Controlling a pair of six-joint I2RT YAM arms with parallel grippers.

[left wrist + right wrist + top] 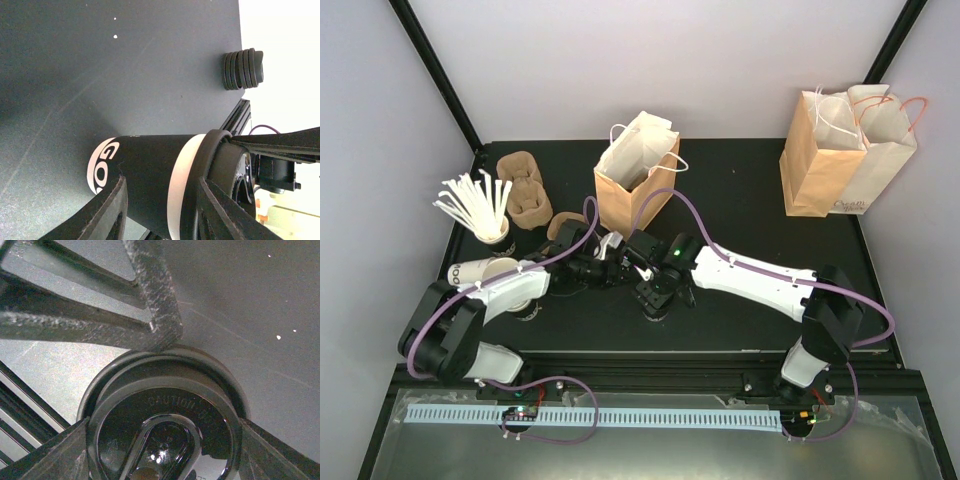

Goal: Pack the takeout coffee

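The right fingers (47,457) clasp the glossy black lid (165,405) of the takeout coffee (145,170), one on each side of its rim. The left fingers (112,210) stand partly apart at the cup's side, one tip at the lid's far edge, gripping nothing. The cup stands upright on the black counter (100,75) toward the near edge; behind it stands an open brown paper bag (625,190), and brown cup carriers (525,190) lie well off to the left.

paper bags: three: centre bag (620,200), right brown bag (810,165), white bag (882,165). lidded cup (150,180): one. lid stack (243,69): one. carriers (525,195): at least two.
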